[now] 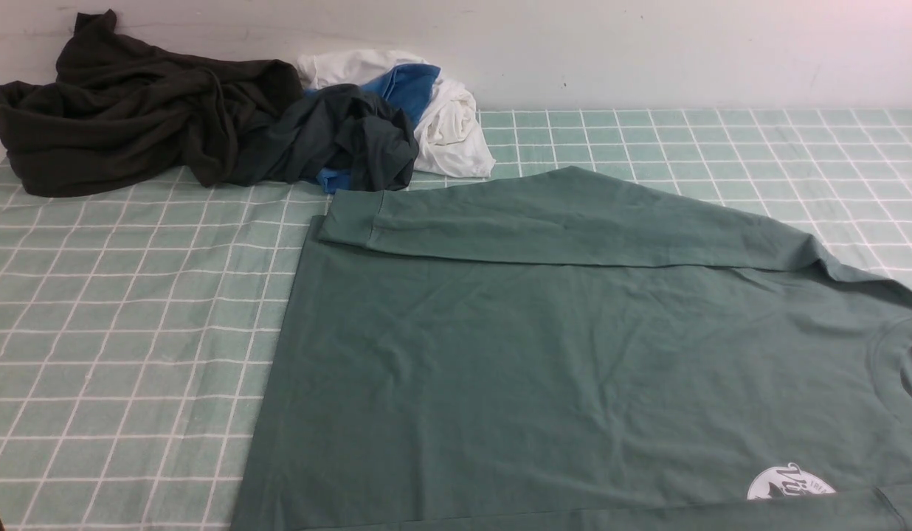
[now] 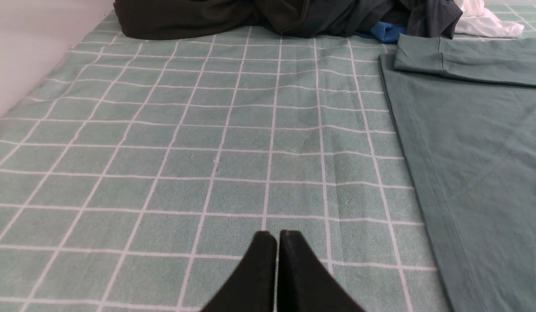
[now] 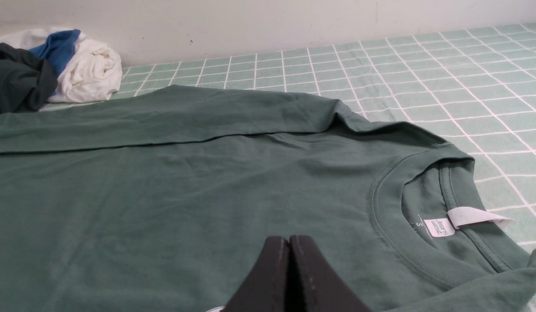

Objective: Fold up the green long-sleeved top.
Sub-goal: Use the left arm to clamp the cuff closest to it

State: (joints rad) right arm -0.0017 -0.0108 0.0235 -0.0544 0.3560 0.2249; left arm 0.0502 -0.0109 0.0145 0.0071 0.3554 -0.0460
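The green long-sleeved top (image 1: 574, 354) lies flat on the checked cloth, neck to the right, hem to the left. Its far sleeve (image 1: 544, 217) is folded across the body, cuff at the left. The white round logo (image 1: 789, 483) shows at the near right. My left gripper (image 2: 276, 235) is shut and empty above the bare cloth, left of the top's hem (image 2: 424, 182). My right gripper (image 3: 289, 239) is shut and empty above the top's chest (image 3: 185, 195), near the ribbed neck (image 3: 389, 216) with its white label. Only an edge of my left gripper shows in the front view.
A very dark olive-black garment (image 1: 131, 110) is heaped at the far left by the wall. Next to it lie a dark teal-grey garment with blue trim (image 1: 345, 140) and a white one (image 1: 448, 118). The checked green cloth (image 1: 131, 332) covers the table.
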